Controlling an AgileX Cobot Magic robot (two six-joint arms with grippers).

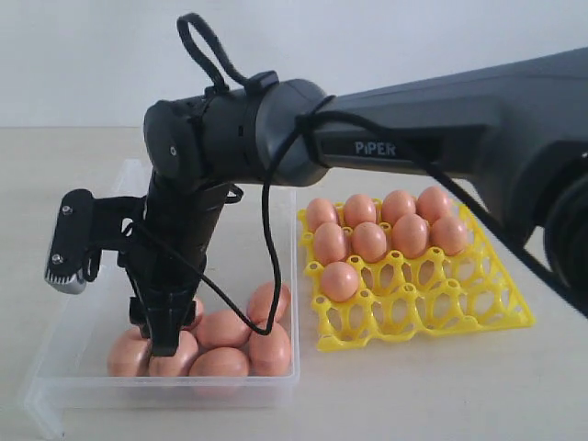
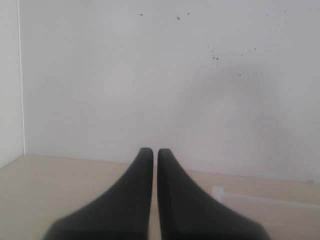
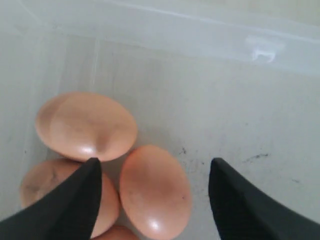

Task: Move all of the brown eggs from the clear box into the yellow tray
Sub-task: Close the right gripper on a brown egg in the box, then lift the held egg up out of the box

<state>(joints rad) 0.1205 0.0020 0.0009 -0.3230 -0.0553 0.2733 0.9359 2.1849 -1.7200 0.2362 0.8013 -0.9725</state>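
The clear box point(image 1: 55, 381) on the left holds several brown eggs point(image 1: 222, 327) bunched at its near side. My right gripper point(image 1: 163, 340) reaches across and down into the box among them. In the right wrist view it point(image 3: 154, 169) is open, its fingers point(image 3: 90, 185) standing on either side of one egg point(image 3: 156, 192), with a clear gap on one side. Two more eggs point(image 3: 87, 125) lie beside it on the box's smudged floor point(image 3: 230, 115). The yellow tray point(image 1: 450, 308) on the right holds several eggs point(image 1: 369, 241) in its far rows. My left gripper point(image 2: 155, 152) is shut and empty.
The right arm's dark body point(image 1: 276, 129) and its cable point(image 1: 268, 230) hang over the box and the tray's far right corner. A wrist camera mount point(image 1: 72, 243) sticks out over the box's left side. The left gripper faces a white wall point(image 2: 165, 75).
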